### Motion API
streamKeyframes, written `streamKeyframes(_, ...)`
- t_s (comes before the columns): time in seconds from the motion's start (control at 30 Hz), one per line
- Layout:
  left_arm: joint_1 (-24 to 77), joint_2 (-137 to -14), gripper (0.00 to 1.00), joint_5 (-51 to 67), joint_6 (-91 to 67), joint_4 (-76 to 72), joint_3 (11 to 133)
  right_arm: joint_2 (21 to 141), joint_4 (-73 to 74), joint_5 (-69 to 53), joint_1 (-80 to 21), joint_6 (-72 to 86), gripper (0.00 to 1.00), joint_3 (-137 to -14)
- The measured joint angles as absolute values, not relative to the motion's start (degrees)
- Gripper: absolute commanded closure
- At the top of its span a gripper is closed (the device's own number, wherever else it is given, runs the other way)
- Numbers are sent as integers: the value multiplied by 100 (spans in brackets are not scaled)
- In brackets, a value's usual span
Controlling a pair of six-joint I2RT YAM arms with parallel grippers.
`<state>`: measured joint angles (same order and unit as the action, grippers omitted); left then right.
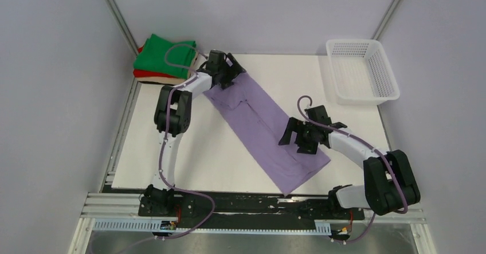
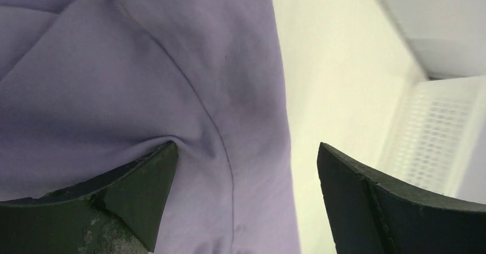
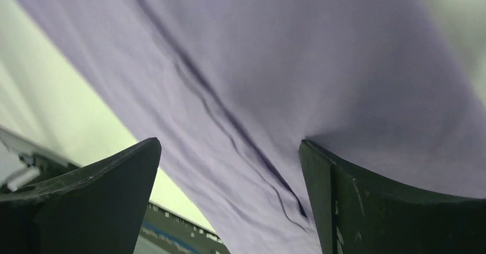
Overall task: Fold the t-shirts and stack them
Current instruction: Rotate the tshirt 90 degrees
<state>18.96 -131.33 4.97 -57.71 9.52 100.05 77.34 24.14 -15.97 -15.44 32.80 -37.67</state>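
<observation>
The top camera looks down from above the near edge of the table (image 1: 172, 162); both wrist cameras point down, very close, at the lavender t-shirt (image 1: 258, 122) all three share.

We stretch our left arm (image 1: 172, 110) far forward with its elbow raised, and the left gripper (image 1: 228, 73) points down with its jaws spread as wide as they go, the two dark fingers (image 2: 137, 179) well apart. Our right arm (image 1: 358, 148) bends low and reaches inward; the right gripper (image 1: 298, 139) is likewise tipped downward, fingers (image 3: 109, 179) splayed wide.
</observation>
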Motion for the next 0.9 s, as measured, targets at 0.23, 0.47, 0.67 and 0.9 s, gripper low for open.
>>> streamKeyframes(0.23,2097,-15644,0,1890,-6305,-51,13319,7701,2418,-2381,-2930,2995,0,-3701)
streamKeyframes(0.47,2464,-16741,0,2126,-7048,-1450,14462,8217,2248,-2480,-3514,2941,0,-4005)
streamKeyframes(0.67,2510,-16993,0,2314,-7054,-1772,14781,8484,2060,-2379,-3649,2974,0,-4294)
streamKeyframes(0.9,2504,-16488,0,2792,-6281,-1122,14414,8219,3000,-454,-3693,3380,0,-4744)
